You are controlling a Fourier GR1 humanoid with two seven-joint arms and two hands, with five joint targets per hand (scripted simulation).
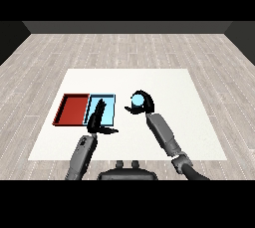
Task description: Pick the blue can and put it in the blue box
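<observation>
— Blue can (136, 102): where is it?
— In the right hand (143, 103), fingers curled round it, at three o'clock from the blue tray (110, 108), apart from it.
— Left hand (97, 118)?
— Fingers straight, holding nothing, over that tray's front edge. Red tray (72, 109) adjoins at nine o'clock.

White table (164, 137) bears red tray (72, 109) beside light blue tray (108, 110)
</observation>
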